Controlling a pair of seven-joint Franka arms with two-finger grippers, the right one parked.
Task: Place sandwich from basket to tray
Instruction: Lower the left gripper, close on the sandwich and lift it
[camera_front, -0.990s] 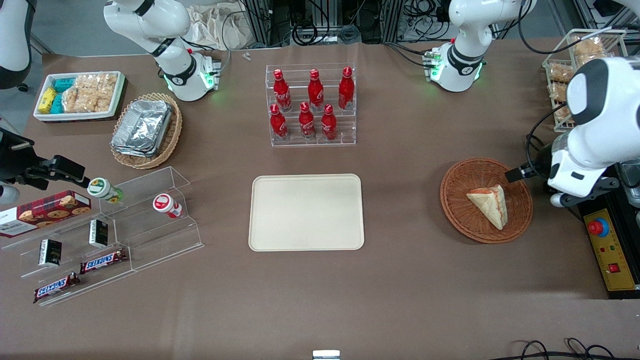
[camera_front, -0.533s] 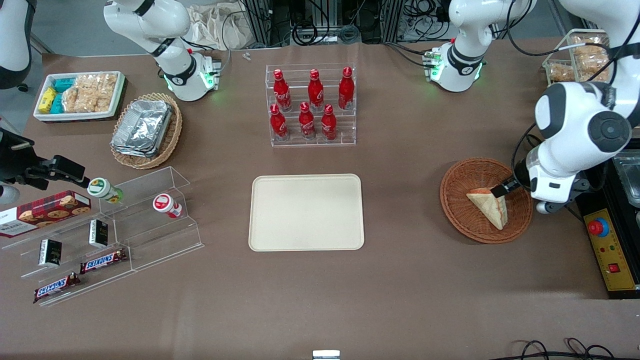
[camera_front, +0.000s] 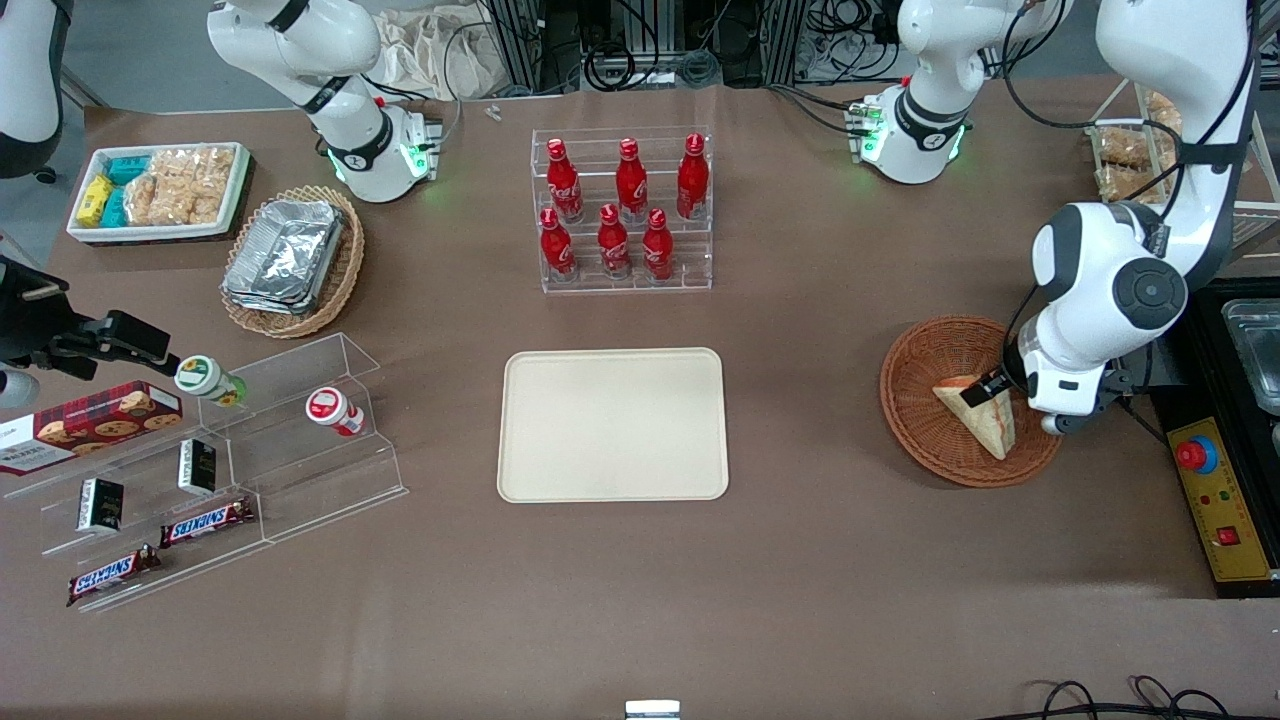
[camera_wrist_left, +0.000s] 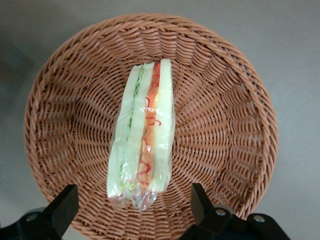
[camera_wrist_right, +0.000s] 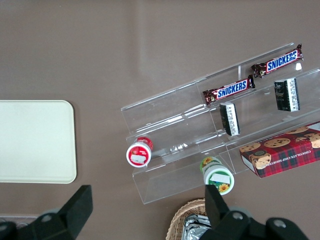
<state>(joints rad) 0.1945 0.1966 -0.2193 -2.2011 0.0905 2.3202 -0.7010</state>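
The sandwich (camera_front: 978, 414) (camera_wrist_left: 143, 134), a plastic-wrapped wedge of pale bread with red and green filling, lies in the round reddish-brown wicker basket (camera_front: 925, 400) (camera_wrist_left: 230, 125) toward the working arm's end of the table. My left gripper (camera_front: 1000, 392) (camera_wrist_left: 131, 210) hovers over the basket, open, its fingers (camera_wrist_left: 199, 198) standing wide on either side of the sandwich's broad end without touching it. The cream tray (camera_front: 612, 424) (camera_wrist_right: 35, 141) lies flat mid-table with nothing on it.
A clear rack of red bottles (camera_front: 622, 212) stands farther from the front camera than the tray. A yellow control box with a red button (camera_front: 1215, 495) sits beside the basket. Snack shelves (camera_front: 220, 470), a foil-container basket (camera_front: 290, 258) and a white bin (camera_front: 160, 190) lie toward the parked arm's end.
My left arm has swung in from the table's edge and come down over the basket, bringing the open gripper above the sandwich. The sandwich has not moved.
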